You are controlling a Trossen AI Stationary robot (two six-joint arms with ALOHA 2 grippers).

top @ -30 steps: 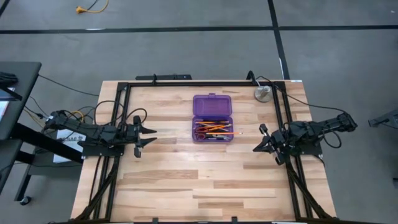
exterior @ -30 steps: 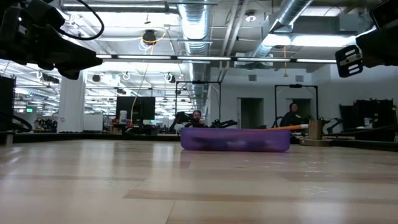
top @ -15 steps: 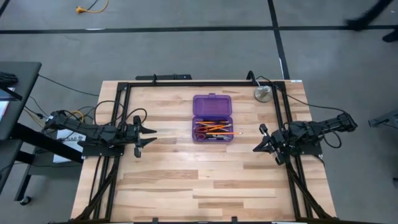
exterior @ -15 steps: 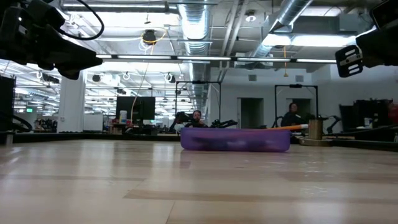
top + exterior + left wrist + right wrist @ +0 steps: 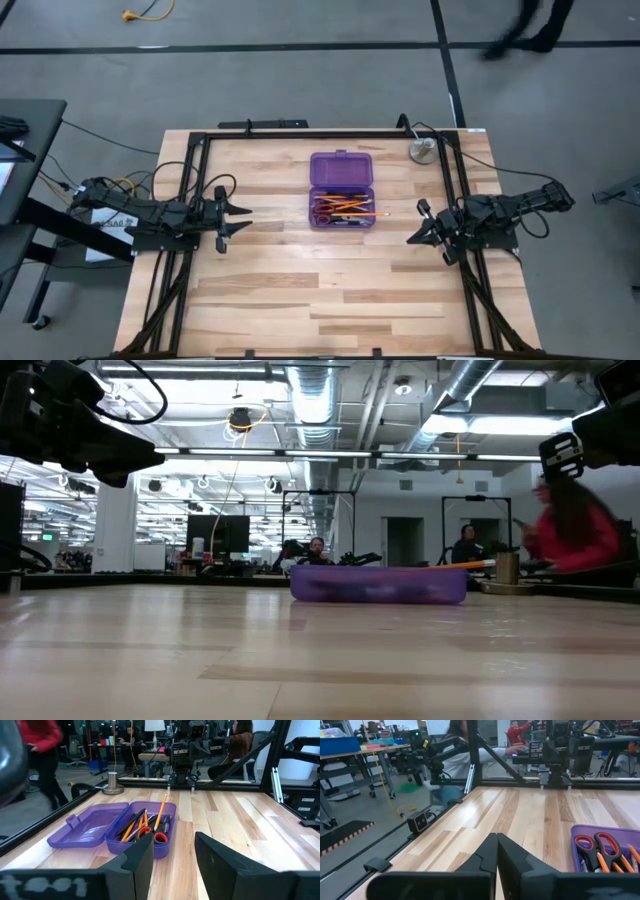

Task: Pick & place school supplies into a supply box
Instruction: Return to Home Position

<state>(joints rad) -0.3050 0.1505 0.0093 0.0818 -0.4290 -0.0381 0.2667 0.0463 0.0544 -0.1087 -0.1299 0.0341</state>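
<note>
Scissors (image 5: 322, 211), pencils (image 5: 347, 205) and pens (image 5: 346, 219) lay in the open purple pencil case (image 5: 341, 165) mid-table | left gripper (image 5: 174, 838) well left, jaws parted | right gripper (image 5: 496, 840) well right, jaws together | you only needed gentle parking.

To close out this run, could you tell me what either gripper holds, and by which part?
Nothing is held: the left gripper is open and empty, the right gripper shut on nothing.
</note>
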